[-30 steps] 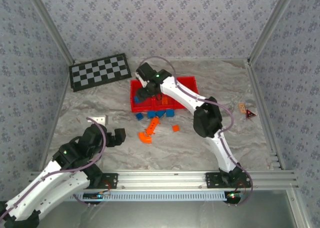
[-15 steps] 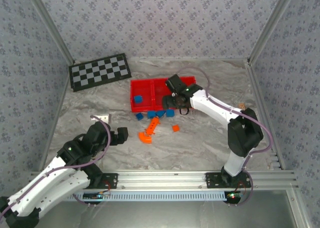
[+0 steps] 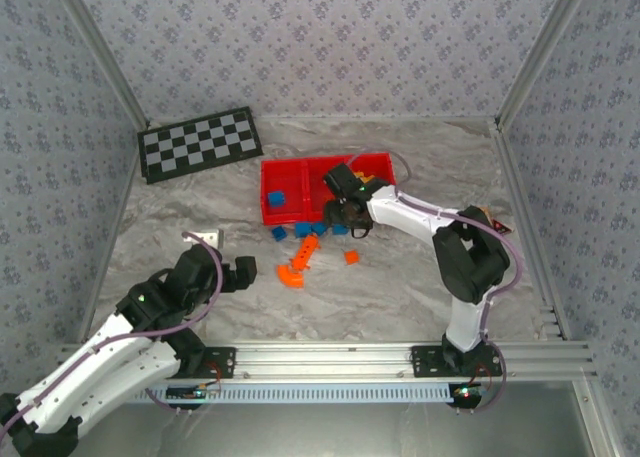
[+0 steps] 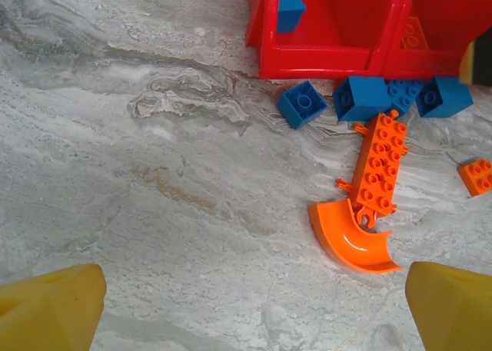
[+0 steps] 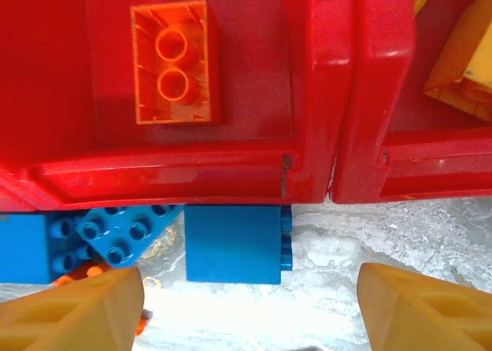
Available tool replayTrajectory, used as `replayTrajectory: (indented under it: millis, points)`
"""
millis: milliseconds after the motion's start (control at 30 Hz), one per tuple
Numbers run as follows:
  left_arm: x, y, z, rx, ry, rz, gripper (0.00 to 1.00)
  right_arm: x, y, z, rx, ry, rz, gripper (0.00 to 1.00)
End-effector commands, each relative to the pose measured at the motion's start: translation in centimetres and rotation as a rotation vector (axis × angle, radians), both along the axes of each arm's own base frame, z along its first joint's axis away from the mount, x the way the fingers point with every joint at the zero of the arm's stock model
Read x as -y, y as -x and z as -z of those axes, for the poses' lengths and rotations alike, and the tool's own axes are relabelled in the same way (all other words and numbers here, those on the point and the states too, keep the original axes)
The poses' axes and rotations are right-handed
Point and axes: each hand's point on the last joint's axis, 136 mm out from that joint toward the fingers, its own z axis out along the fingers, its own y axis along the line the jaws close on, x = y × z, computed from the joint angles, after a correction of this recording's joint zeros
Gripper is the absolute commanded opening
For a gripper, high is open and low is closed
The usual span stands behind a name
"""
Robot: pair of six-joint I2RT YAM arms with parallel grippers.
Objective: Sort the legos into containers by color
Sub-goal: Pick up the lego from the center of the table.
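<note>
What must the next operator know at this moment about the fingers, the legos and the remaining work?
Left gripper: fingers open, empty, over the table near the curved orange piece.
Right gripper: fingers open, empty, facing a blue brick at the bins' near wall.
Done: one blue lego in the left bin, one orange brick in the middle bin, yellow bricks in the right bin.
Left: about four blue bricks and three orange pieces on the table.

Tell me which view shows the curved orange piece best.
Left wrist: the curved piece is large, sharp and whole, touching the long orange plate. Top external shows it as a small orange arc.
</note>
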Motion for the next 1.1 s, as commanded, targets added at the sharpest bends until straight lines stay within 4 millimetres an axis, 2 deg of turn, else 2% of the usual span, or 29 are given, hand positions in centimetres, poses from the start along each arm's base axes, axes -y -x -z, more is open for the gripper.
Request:
replayTrajectory:
  millis: [0, 533, 733, 867, 1067]
  points:
    - [-0.1, 0.0, -0.2, 0.009, 0.001, 0.002, 1.00, -0.4, -0.6, 0.4, 0.001, 0.008, 0.021, 0.73]
    - [0.0, -0.2, -0.2, 0.012, -0.005, 0.005, 1.00, -1.3, -1.5, 3.0, -0.029, 0.077, -0.003, 0.65]
    - [0.0, -0.2, -0.2, 0.012, -0.007, 0.006, 1.00, -1.3, -1.6, 3.2, -0.019, 0.110, -0.040, 0.54]
    - [0.0, -0.2, -0.1, 0.009, -0.006, 0.007, 1.00, -0.6, -1.0, 3.5, -0.044, 0.146, -0.046, 0.46]
    - [0.0, -0.1, 0.2, 0.002, -0.007, 0.004, 1.00, -0.2, -0.8, 3.5, -0.046, 0.161, -0.049, 0.40]
